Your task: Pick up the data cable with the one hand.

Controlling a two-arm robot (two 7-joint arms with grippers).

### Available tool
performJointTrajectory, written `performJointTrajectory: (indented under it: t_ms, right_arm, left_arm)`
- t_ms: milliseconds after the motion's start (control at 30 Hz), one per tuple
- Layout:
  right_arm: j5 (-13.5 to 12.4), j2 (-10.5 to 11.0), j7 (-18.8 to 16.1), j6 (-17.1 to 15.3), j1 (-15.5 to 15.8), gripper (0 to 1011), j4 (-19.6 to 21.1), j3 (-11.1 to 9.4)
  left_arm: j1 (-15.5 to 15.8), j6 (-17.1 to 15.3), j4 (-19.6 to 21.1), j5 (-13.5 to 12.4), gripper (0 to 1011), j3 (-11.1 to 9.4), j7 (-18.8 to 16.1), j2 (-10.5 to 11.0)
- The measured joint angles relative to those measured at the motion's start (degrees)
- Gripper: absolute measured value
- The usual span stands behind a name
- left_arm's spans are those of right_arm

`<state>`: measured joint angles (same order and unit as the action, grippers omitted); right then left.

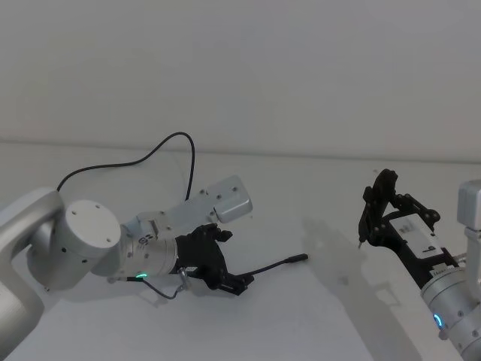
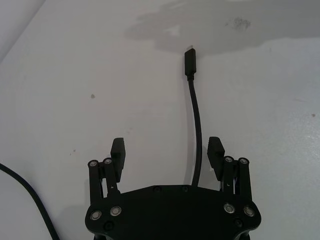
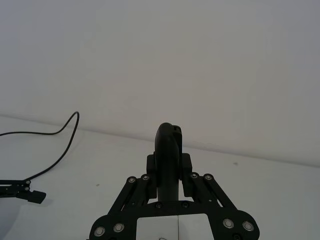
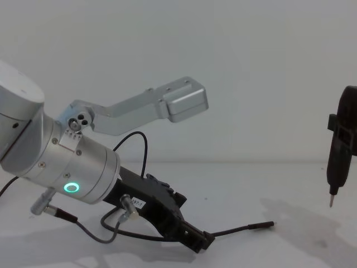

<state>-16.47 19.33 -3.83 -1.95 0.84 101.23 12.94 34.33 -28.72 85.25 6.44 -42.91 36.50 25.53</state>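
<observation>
Left gripper [image 2: 166, 150] low on the table [image 2: 60, 75], jaws wide apart, data cable [image 2: 198, 120] lying flat between them, nearer one side, unclamped, plug pointing away, right gripper [image 3: 169, 167] raised well apart, jaws closed on dark pen-shaped tool [image 4: 337, 156]

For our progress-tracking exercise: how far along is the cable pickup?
Done: the left gripper sits low over the table at the cable. In hand: its open fingers straddle the cable, not gripping. Left: close and lift. The right gripper, parked aloft, holds a pen tool.
</observation>
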Motion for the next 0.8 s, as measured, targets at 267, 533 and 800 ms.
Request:
performJointTrajectory:
  t_ms: [267, 533, 800]
  right_arm:
    - [0.0, 0.0, 0.0, 0.0, 0.0, 268, 0.0, 0.0]
    - [0.0, 0.0, 0.0, 0.0, 0.0, 268, 0.0, 0.0]
    - [0.0, 0.0, 0.0, 0.0, 0.0, 268, 0.0, 0.0]
  left_arm:
    - [-0.1, -0.3, 0.0, -0.4, 1000, 0.1, -0.1, -0.2]
    - [-0.2, -0.4, -0.1, -0.7, 829, 0.1, -0.2, -0.4]
    - [-0.2, -0.5, -0.1, -0.8, 583, 0.2, -0.2, -0.4]
